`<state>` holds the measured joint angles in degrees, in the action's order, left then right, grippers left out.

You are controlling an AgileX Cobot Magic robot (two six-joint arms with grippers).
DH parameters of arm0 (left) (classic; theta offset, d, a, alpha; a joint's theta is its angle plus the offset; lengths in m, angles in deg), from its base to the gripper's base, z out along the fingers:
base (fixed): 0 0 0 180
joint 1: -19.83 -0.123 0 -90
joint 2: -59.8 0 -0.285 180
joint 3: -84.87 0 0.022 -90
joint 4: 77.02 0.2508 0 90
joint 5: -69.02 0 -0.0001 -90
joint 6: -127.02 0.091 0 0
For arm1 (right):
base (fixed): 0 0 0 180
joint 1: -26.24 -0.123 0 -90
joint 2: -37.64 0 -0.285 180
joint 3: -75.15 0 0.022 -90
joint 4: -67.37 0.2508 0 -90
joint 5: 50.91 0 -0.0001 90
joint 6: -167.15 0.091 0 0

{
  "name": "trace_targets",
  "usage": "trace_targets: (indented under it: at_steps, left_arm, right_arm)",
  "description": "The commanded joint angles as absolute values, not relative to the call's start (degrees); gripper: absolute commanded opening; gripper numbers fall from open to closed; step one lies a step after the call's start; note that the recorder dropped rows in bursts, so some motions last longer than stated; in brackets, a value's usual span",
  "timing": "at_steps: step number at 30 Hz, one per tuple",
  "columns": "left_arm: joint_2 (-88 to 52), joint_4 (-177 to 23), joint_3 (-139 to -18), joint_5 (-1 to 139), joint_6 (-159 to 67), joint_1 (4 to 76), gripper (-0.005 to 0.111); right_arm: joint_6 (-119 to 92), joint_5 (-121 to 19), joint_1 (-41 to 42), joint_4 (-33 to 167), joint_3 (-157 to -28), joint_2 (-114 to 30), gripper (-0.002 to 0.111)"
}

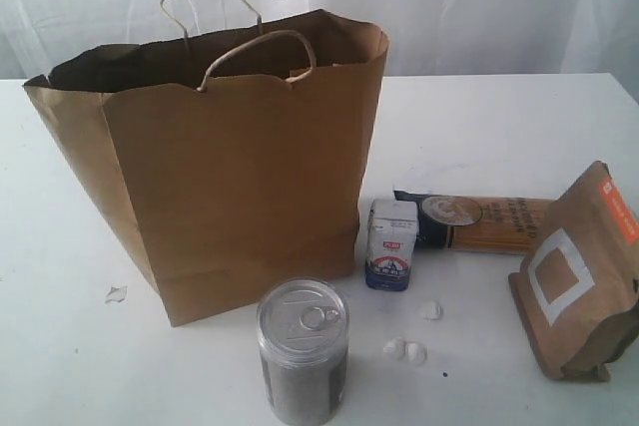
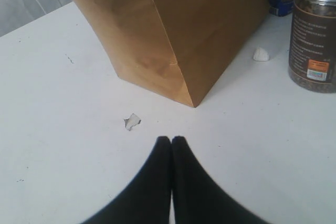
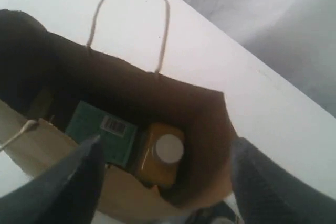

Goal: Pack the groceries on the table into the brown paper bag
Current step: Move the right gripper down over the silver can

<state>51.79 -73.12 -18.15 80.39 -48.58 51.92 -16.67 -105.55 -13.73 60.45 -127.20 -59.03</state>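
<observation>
The left gripper [image 2: 171,140] has smooth matte-black fingers tapering to rounded tips, while the right gripper [image 3: 167,145] shows broad, dark grey, blurred fingers.

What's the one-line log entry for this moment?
right gripper open above bag | bottle inside | left gripper shut | can, carton, spaghetti, pouch on table

The pull-tab can [image 1: 303,351] stands just inside the bottom edge, and the brown pouch [image 1: 579,276] runs off the right. The carton [image 1: 391,244] and pouch half hide the spaghetti packet [image 1: 479,223]. Deep in the paper bag [image 3: 210,124], the green box [image 3: 102,129] has a label too dim to read
</observation>
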Motion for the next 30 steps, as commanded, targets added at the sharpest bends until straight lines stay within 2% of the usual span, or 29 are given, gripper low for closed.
trace_targets:
  at_steps: [1, 7, 13, 23, 30]
  left_arm:
    - [52.02, -73.28, -17.91, 80.43, -48.68, 51.95, 0.000]
    - [52.02, -73.28, -17.91, 80.43, -48.68, 51.95, 0.000]
    - [52.02, -73.28, -17.91, 80.43, -48.68, 51.95, 0.000]
    - [52.02, -73.28, -17.91, 80.43, -48.68, 51.95, 0.000]
    - [52.02, -73.28, -17.91, 80.43, -48.68, 51.95, 0.000]
  right_arm:
    - [-11.80, -107.48, -12.60, 55.61, -123.25, -52.02, 0.064]
    - [-5.90, -105.39, -7.95, 51.26, -109.04, -37.78, 0.064]
    - [-5.31, -105.79, -6.74, 51.94, -96.63, -28.27, 0.064]
    - [-27.05, -103.88, -6.74, 70.05, -84.51, -27.10, 0.065]
    - [-31.25, -96.21, -9.04, 72.32, -81.02, -32.44, 0.081]
